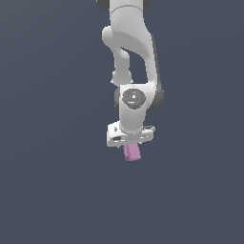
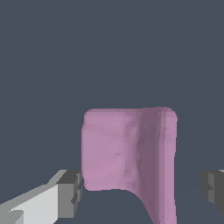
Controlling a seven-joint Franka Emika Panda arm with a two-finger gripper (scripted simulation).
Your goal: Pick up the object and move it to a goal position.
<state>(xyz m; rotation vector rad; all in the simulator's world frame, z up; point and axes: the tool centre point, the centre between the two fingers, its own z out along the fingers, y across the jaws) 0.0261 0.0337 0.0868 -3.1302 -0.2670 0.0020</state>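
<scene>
While my one gripper (image 1: 129, 144) hangs over plain grey ground, a single pink-lilac block (image 1: 131, 152) sits between two fingers (image 2: 70, 192); whether they clench it, I cannot tell.

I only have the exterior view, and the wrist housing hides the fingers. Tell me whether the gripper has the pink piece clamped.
Observer: Not clamped. In the wrist view the gripper is open, with the pink piece between its fingers.
Operator: Give me the spacing on each side.
Observer: It is uneven. One finger pad is at the piece's edge, touching or nearly so. The other pad stands clear, with bare background between it and the piece.
Operator: Describe the side facing the far pad.
Observer: A raised, darker strip runs along that side and carries on past the picture's edge.
</scene>
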